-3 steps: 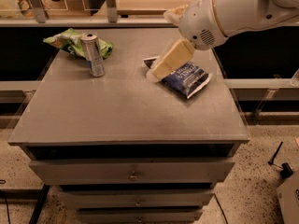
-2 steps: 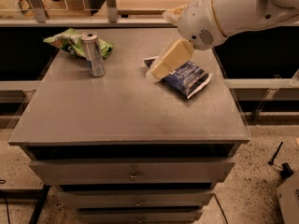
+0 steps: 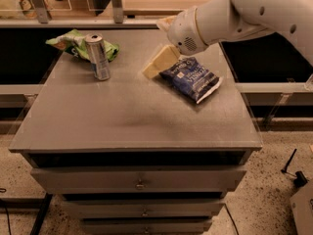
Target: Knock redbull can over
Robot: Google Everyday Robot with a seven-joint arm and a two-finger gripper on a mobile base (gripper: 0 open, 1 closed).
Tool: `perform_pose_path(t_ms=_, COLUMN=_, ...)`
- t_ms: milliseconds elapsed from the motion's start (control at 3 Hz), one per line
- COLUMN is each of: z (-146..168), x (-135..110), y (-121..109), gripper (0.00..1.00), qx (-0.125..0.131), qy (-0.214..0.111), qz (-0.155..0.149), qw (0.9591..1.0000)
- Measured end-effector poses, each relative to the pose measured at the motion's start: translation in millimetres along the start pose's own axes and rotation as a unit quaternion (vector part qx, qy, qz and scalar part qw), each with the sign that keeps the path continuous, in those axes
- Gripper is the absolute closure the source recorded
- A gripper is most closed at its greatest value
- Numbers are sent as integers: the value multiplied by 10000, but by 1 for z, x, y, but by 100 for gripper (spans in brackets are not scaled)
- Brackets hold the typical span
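Silver redbull can (image 3: pixel 99 58) stands upright, cream pincer (image 3: pixel 150 71) beside crinkled blue bag (image 3: pixel 193 80).

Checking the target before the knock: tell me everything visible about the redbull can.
The redbull can is slim, silver metal with bluish side markings and a round top facing up. It stands upright at the rear left of the cabinet top, just in front of the green snack bag; contact unclear. The pincer hovers to its right, apart.

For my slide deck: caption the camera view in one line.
End effector poised beside the blue chip bag, apart from the upright redbull can by the green snack bag.
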State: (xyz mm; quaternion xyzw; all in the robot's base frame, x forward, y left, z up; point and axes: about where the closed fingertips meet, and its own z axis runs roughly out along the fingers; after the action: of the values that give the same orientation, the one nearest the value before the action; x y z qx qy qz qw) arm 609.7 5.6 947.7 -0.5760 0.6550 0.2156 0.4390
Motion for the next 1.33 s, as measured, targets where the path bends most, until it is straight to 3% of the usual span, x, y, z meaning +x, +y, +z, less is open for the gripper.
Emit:
perform_pose_path(t_ms=667, z=97, x=3, y=-53, gripper=0, qx=-137, qy=-444, qz=-61, qw=9989)
perform_pose_path(t_ms=1000, z=132, x=-3, y=-69, gripper=0, qx=-215, qy=-750, qz=-75, qw=9969)
perform_pose_path(t_ms=1333, z=162, x=-16, y=-76, gripper=0, qx=-457, qy=-1259, qz=-2, qw=9910)
